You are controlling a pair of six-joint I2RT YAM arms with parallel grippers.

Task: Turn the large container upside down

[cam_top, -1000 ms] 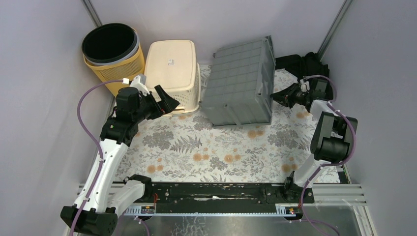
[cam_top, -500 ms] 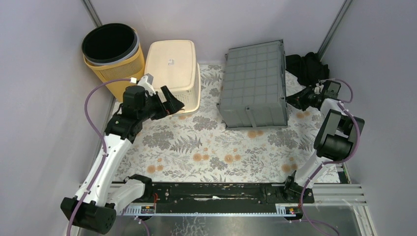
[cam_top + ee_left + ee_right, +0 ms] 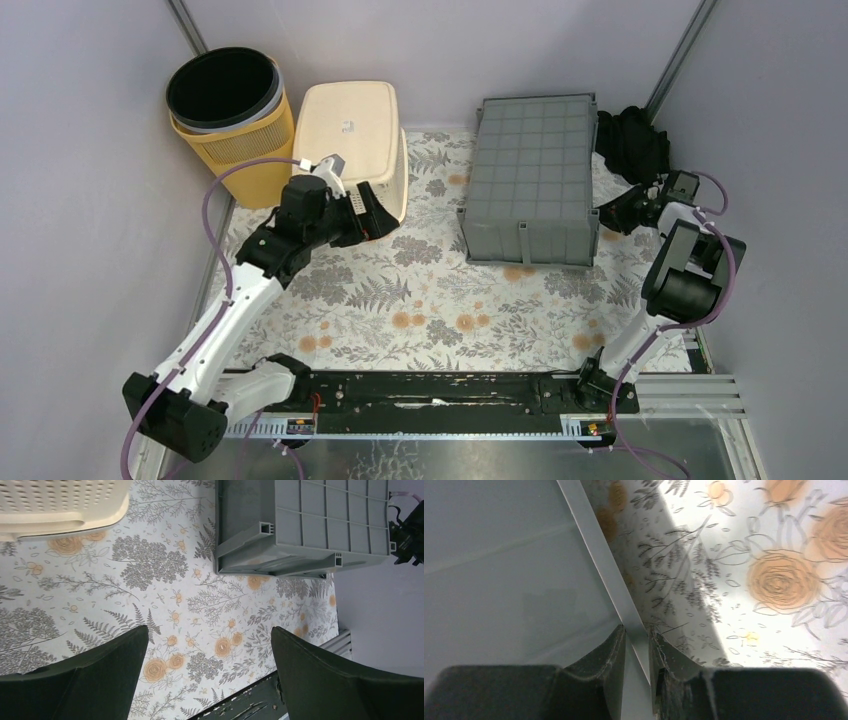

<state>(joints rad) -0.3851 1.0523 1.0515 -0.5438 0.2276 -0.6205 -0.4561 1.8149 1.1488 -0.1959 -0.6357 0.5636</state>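
flowery table (image 3: 400, 300) holds the grey crate (image 3: 530, 170) bottom up, its edge pinched by the right end effector (image 3: 637, 640). left end effector (image 3: 210, 632) spread wide, well apart. pulling away while pinching could tip it over.

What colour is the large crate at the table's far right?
The crate is plain grey with a ribbed grid; clearest in the top external view.

Left arm is leaning forward and inward, left gripper (image 3: 378, 216) holding its jaws spread wide, gripping nothing. Right arm is sitting folded at the elbow, right gripper (image 3: 607, 213) pinching the large container (image 3: 530, 170) by its rim.
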